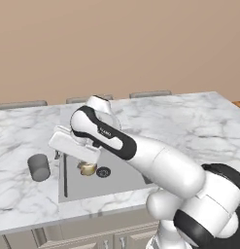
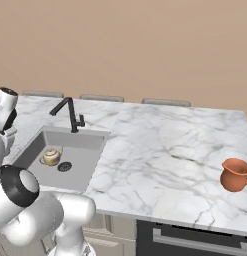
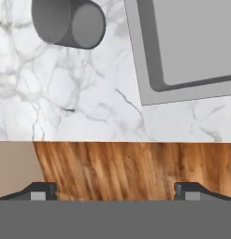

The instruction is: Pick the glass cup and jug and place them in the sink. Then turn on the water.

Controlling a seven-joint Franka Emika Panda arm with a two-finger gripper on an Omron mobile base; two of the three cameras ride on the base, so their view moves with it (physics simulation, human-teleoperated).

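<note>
The gripper (image 3: 115, 191) hangs wide open and empty over the sink's (image 1: 63, 187) left edge, with the cup (image 1: 39, 167) standing just beside it, while the jug (image 2: 235, 175) waits near the counter's (image 2: 160, 145) far right edge.

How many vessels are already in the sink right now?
1: a small golden teapot sits in the sink beside the drain. The cup stands on the counter left of the basin; the jug stands far right. The arm hides part of the basin.
</note>
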